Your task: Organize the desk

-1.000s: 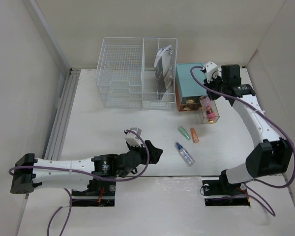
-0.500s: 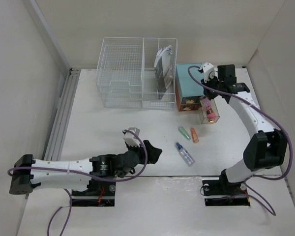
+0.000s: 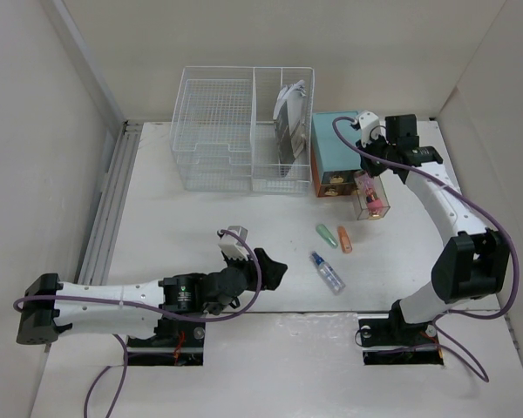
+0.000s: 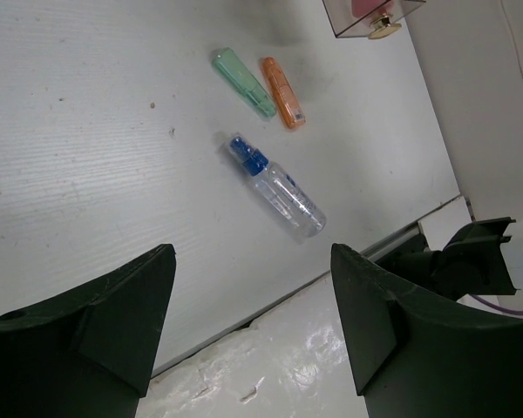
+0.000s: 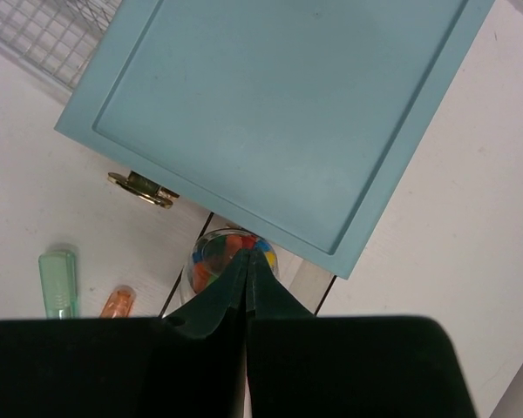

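– Clutter on the desk (image 3: 174,226), then: which bit is being dealt with?

– I'd judge the pulled-out clear drawer by the teal box. The left gripper hovers low above the front middle of the white tabletop with its jaws spread and nothing between them, and the spray bottle (image 4: 275,187), the green tube (image 4: 242,82) and the orange tube (image 4: 282,92) lie just ahead of it.

– And the right one?

– The right gripper (image 5: 247,270) hangs over the front edge of the teal drawer box (image 5: 270,113), fingers pressed together on nothing. The clear drawer (image 3: 369,196) stands pulled out below it.

– So what next?

– Probably the left arm goes forward and down with its fingers across the bottle's narrow body. The bottle lies on its side and may roll. The right jaws must part before they can take hold of anything.

– What does each camera add?

– Only the top view shows the whole wire basket (image 3: 244,131) at the back, with a dark item (image 3: 289,122) upright in its right compartment. The left wrist view shows the bottle's blue cap. The right wrist view shows coloured bits in a round clear pot (image 5: 227,252) and a brass pull (image 5: 139,187)
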{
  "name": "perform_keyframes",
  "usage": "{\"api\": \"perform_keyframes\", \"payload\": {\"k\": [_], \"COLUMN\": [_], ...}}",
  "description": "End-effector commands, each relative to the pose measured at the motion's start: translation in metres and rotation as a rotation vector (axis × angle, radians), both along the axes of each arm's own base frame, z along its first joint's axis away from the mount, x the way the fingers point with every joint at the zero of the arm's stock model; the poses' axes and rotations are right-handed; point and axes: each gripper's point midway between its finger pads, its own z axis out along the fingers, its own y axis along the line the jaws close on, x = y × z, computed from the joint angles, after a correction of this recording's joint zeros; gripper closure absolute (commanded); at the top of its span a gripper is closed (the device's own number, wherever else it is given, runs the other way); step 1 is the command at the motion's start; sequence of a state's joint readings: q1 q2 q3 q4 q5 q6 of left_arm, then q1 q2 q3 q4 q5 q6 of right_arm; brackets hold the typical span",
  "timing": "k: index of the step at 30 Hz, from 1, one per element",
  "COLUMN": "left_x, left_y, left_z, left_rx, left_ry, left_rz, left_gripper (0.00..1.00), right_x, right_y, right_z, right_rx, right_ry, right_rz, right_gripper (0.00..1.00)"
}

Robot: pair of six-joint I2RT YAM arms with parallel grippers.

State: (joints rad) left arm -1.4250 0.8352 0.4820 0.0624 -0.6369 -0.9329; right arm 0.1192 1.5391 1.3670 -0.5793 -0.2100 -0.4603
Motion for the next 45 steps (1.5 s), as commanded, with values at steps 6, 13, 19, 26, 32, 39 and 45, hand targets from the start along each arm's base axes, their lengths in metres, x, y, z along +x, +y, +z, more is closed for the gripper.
{"api": "perform_keyframes", "payload": {"k": [6, 13, 19, 26, 32, 39, 45], "left_x": [0.001, 0.001, 0.001, 0.001, 0.017, 0.059, 0.094], "left_y": [0.000, 0.000, 0.000, 0.003, -0.015, -0.030, -0.045], "left_z": [0.010, 0.010, 0.008, 0.010, 0.023, 0.023, 0.022], "left_rx": [-0.032, -0.032, -0.028, -0.046, -0.013, -0.042, -0.073], "left_ry": [-0.015, -0.015, -0.008, -0.034, -0.077, -0.091, -0.114], "left_rz": [0.006, 0.006, 0.009, -0.001, 0.023, 0.090, 0.072], "left_gripper": [0.31, 0.31, 0.31, 0.27, 0.15, 0.14, 0.16], "right_x": [-0.014, -0.014, -0.049, -0.157, -0.174, -0.133, -0.072], "right_y": [0.003, 0.005, 0.029, 0.007, -0.025, -0.025, -0.030], "right_z": [0.015, 0.033, 0.052, 0.017, -0.021, -0.066, -0.083], "right_rx": [-0.003, 0.016, 0.078, -0.222, -0.403, -0.357, -0.355], "right_ry": [0.030, -0.038, -0.066, 0.092, 0.174, 0.244, 0.210], "right_rz": [0.018, 0.029, 0.219, 0.741, 0.805, 0.665, 0.466], "right_gripper": [1.00, 1.00, 0.98, 1.00, 1.00, 1.00, 1.00]}}
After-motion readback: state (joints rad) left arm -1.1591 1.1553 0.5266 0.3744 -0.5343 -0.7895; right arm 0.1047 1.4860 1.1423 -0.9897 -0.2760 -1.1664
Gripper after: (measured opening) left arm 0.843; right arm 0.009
